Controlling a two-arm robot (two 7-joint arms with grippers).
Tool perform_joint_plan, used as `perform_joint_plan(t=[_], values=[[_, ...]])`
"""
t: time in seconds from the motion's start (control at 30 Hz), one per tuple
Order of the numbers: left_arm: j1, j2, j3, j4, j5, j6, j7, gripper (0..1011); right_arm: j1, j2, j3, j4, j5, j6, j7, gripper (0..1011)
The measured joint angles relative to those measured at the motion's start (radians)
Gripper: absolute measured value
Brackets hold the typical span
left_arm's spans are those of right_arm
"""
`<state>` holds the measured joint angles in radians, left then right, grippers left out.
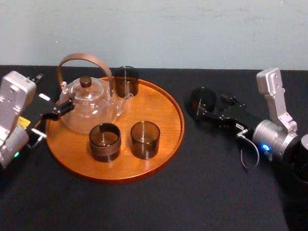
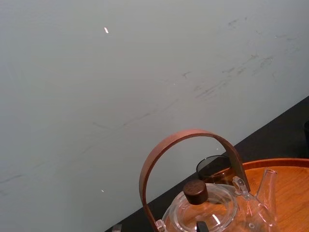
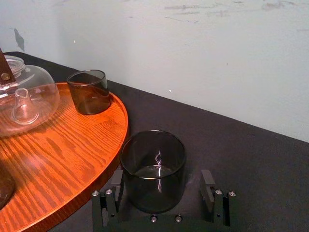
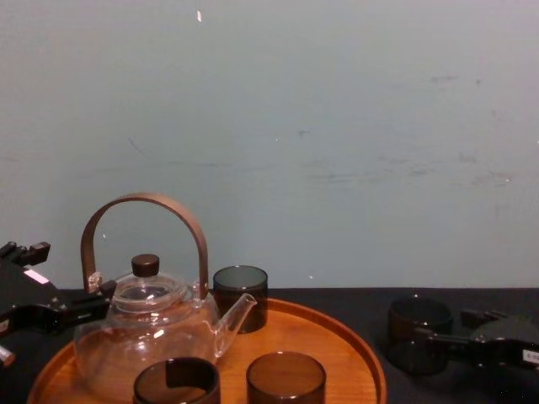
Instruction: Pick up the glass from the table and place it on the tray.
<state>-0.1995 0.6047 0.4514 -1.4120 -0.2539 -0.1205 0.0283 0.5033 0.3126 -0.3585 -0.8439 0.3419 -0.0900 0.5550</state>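
Right gripper lies low on the black worktop, its fingers spread wide on either side of a dark glass. The glass stands upright on the worktop, just beside the right rim of the round wooden tray. Left gripper sits at the tray's left edge beside the teapot; it is open and holds nothing.

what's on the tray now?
On the tray: a glass teapot, two dark glasses in front, one at back partly covered by the teapot's handle. Off-tray, the fourth glass sits between the right gripper's open fingers; left gripper beside the teapot.
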Motion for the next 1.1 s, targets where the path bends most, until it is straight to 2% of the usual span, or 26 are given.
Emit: perform_joint_plan(t=[0.57,0.87,1.1], values=[[0.0,0.0,0.0,0.0,0.0,0.0,0.0,1001,0.071,-0.037,-0.01,0.107,-0.029,-0.03,0.034,1002],[0.0,0.0,0.0,0.0,0.0,0.0,0.0,1001,0.137,-0.071,-0.011,0.224,-0.044,-0.067,0.063,1002],[0.0,0.0,0.0,0.0,0.0,0.0,0.0,1001,0.175,-0.094,-0.009,0.292,-0.054,-0.093,0.084,1002]])
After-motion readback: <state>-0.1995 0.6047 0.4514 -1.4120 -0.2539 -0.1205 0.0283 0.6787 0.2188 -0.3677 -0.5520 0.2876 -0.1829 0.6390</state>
